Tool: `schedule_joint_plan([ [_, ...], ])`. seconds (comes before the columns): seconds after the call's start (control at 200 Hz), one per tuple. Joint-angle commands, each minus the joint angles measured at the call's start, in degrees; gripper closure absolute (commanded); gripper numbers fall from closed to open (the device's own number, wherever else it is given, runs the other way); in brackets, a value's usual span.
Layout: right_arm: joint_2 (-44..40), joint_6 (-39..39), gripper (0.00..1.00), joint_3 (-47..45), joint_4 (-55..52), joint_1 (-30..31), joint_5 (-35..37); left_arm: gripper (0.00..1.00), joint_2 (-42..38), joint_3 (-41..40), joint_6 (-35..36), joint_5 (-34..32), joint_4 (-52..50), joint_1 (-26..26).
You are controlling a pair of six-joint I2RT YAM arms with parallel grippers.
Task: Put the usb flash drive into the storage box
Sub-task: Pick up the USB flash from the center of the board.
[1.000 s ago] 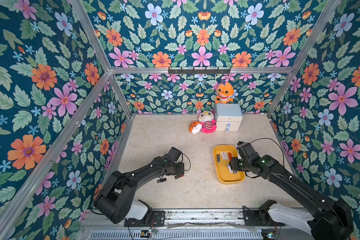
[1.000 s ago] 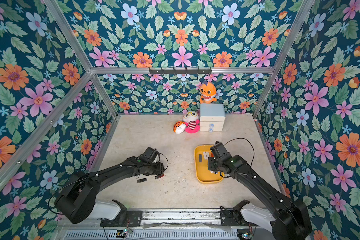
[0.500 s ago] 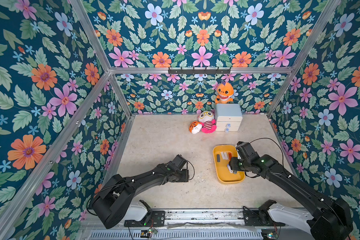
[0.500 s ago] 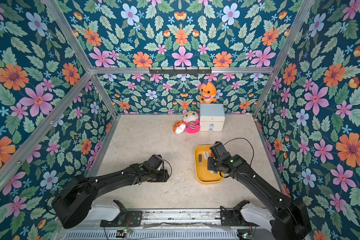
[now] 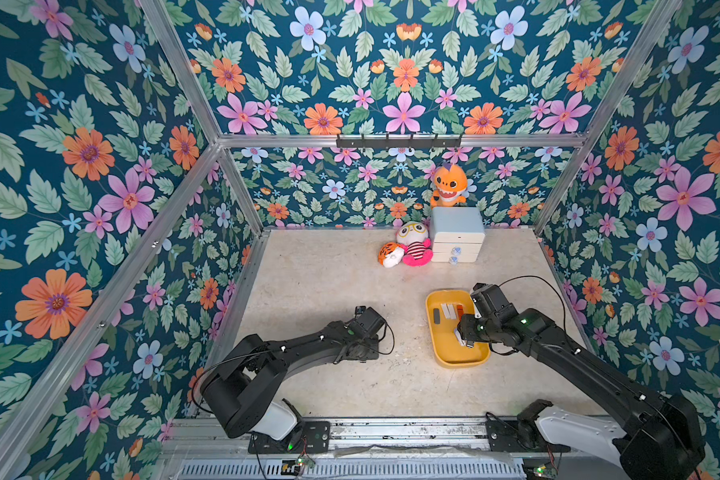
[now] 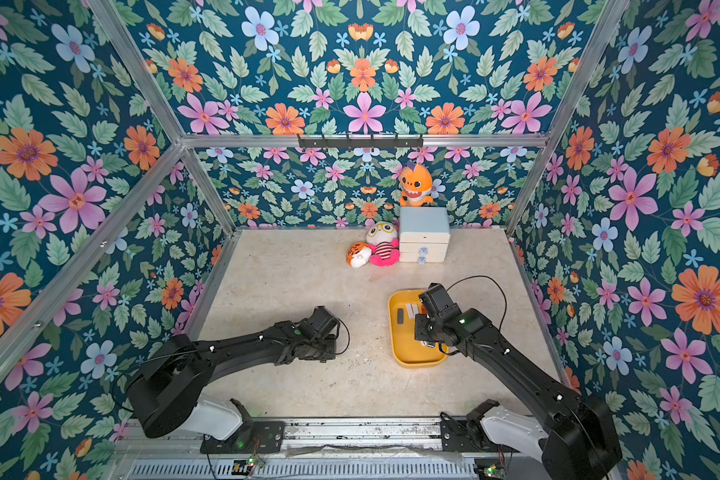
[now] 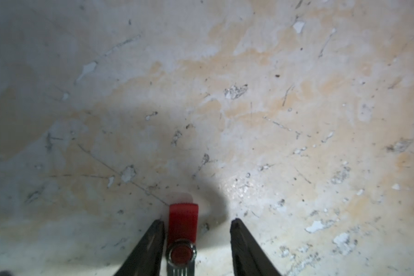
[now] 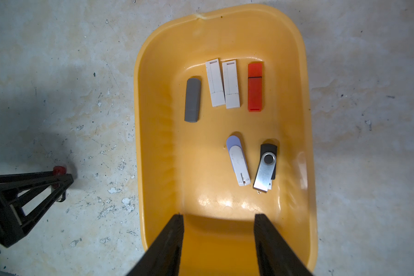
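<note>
The step in hand is the pick-up. The left gripper (image 7: 197, 221) is down low on the counter (image 7: 249, 95), and the red usb flash drive (image 7: 183, 224) lies flat between its jaws. One jaw touches the side of the drive. The other jaw stands a bit apart from it, so the jaws are part open and do not squeeze it yet. The drive is on the counter, not in the storage box (image 8: 151, 133).

The yellow box sits near the left gripper, with some bare counter between them. Six other little drives (image 8: 255, 86) lie in it. The right gripper (image 8: 220, 216) hangs over one end of the box, jaws part open, with nothing in them.

I think the next move needs the left jaws to shut snug on the drive's two long sides. The drive is thin, so it could slip or twist. Then it needs a lift over the low wall of the box and a let-go on a bare spot inside.
</note>
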Motion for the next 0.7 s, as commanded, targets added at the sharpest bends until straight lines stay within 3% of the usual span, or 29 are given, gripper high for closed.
schedule_joint_plan([
  [0.0,0.28,-0.39,0.47,0.31,-0.57,0.03,0.05,0.55,2.13,0.18,-1.69,-1.74,-7.68,-1.20],
  [0.385,-0.33,-0.04,0.47,-0.09,-0.59,0.03,-0.11,0.85,1.45,1.77,-1.21,-3.06,-12.69,-2.94],
  [0.695,-2.72,0.61,0.47,-0.25,-1.02,0.02,1.78,0.87,-5.58,7.74,-2.31,-2.07,-13.55,-4.72],
])
